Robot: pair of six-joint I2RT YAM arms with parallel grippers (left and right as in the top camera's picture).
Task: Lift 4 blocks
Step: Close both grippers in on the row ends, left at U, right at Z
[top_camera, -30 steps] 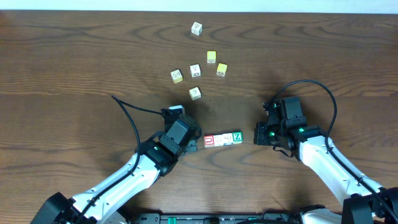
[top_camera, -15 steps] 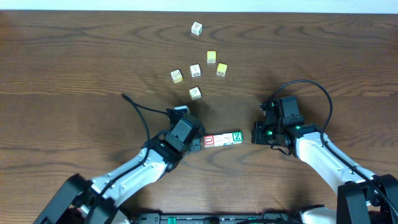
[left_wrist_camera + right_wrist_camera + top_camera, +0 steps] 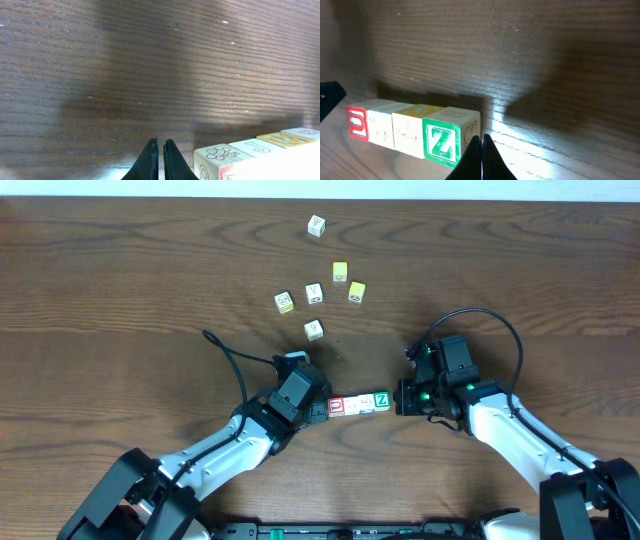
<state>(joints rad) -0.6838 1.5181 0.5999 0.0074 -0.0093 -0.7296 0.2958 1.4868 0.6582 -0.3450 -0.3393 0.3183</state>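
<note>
Where my two arms meet near the front of the table (image 3: 120,280), both sets of jaws are closed tight and hold nothing. My left gripper (image 3: 160,147) points its thin dark tips at bare wood. The row of four blocks (image 3: 359,403) lies just to its right, and the closest cube there shows a faint drawing on top. My right gripper (image 3: 481,142) sits at the opposite end of the row, its closed tips just beside the green-edged block (image 3: 440,141) with a green Z; I cannot tell whether they touch it. From above, the four cubes lie side by side in one straight line between my grippers. The red-faced block (image 3: 337,406) is next to the left one, two white-faced blocks (image 3: 352,405) are in the middle, and the green-edged one is by the right. All four rest on the table. Farther back, well apart from the row, six loose cubes (image 3: 314,293) lie scattered, some yellow-faced, with one white cube (image 3: 316,225) farthest of all.
</note>
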